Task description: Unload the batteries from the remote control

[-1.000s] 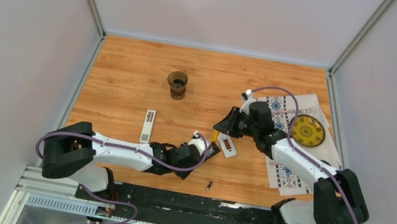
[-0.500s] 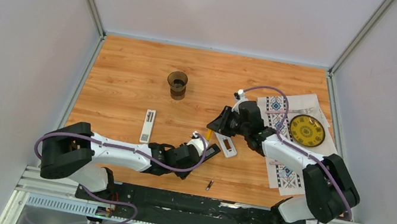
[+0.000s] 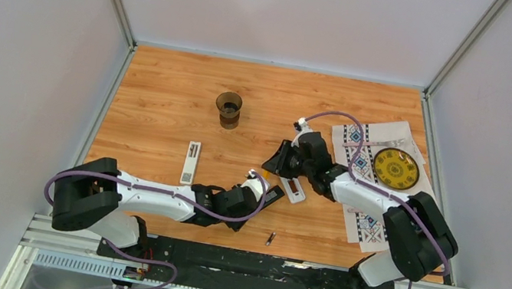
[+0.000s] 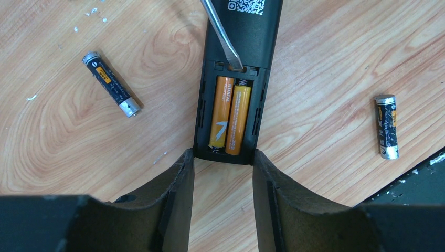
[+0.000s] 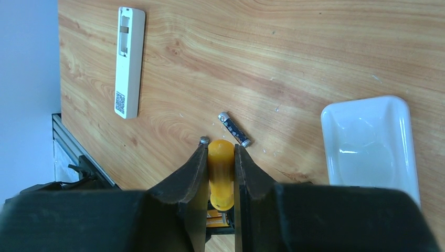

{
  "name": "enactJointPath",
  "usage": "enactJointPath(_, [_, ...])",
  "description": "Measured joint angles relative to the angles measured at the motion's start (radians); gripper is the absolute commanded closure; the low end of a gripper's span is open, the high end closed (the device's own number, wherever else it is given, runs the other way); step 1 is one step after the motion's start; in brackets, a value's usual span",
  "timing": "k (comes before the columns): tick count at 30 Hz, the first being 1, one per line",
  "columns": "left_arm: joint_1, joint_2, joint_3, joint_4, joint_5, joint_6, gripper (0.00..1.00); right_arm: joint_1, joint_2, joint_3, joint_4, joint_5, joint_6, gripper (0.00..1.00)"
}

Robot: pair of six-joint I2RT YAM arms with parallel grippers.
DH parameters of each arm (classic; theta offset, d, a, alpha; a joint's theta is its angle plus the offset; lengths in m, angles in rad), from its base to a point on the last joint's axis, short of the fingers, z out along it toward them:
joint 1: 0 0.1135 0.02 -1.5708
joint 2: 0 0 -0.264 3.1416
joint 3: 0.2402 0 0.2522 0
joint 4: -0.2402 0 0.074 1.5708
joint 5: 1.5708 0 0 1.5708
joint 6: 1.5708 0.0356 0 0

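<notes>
Centrally, two orange cylindrical batteries lie side by side in the open compartment of a black plastic remote control, which rests back-up on the wooden table, near its front edge and between the two arms. Left gripper: jaws part-way apart, clamped across the near end of the black remote, a dark finger against each of its sides. Flat silvery blade of a yellow-handled screwdriver: the tip sits in the notch at the far end of the compartment, just beyond the orange cells. Right gripper: jaws nearly together, gripping the yellow handle between them. Loose on the table: one dark grey battery with silvery ends left of the black remote, and a second dark grey battery to its right, both apart from it. Further out: a long white remote control, back-up with its compartment open; a shallow white plastic tray; a brown translucent cup towards the table's middle; a patterned cloth on the right, bearing a round yellow disc.
</notes>
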Motion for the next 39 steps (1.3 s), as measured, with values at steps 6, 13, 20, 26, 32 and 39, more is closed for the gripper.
enactJointPath(6, [0.000, 0.003, 0.000, 0.002, 0.000, 0.000, 0.64, 0.005, 0.023, -0.014, 0.008, 0.001, -0.007, 1.00])
enactJointPath(13, [0.000, 0.005, 0.001, 0.003, 0.000, 0.000, 0.64, 0.013, 0.052, -0.018, 0.048, 0.006, -0.008, 1.00])
enactJointPath(20, [0.000, 0.005, 0.001, 0.003, 0.000, 0.000, 0.66, 0.026, 0.074, -0.023, 0.075, -0.008, -0.005, 1.00])
enactJointPath(26, [0.000, 0.005, 0.001, 0.004, 0.000, 0.000, 0.66, 0.034, 0.060, -0.028, 0.072, -0.009, 0.000, 1.00])
enactJointPath(32, [0.000, 0.006, 0.001, 0.006, -0.001, 0.001, 0.66, 0.035, 0.035, -0.029, 0.064, -0.005, -0.007, 1.00])
enactJointPath(39, [0.001, 0.013, 0.007, 0.005, 0.000, 0.001, 0.66, 0.035, 0.051, -0.041, 0.058, -0.001, -0.021, 1.00])
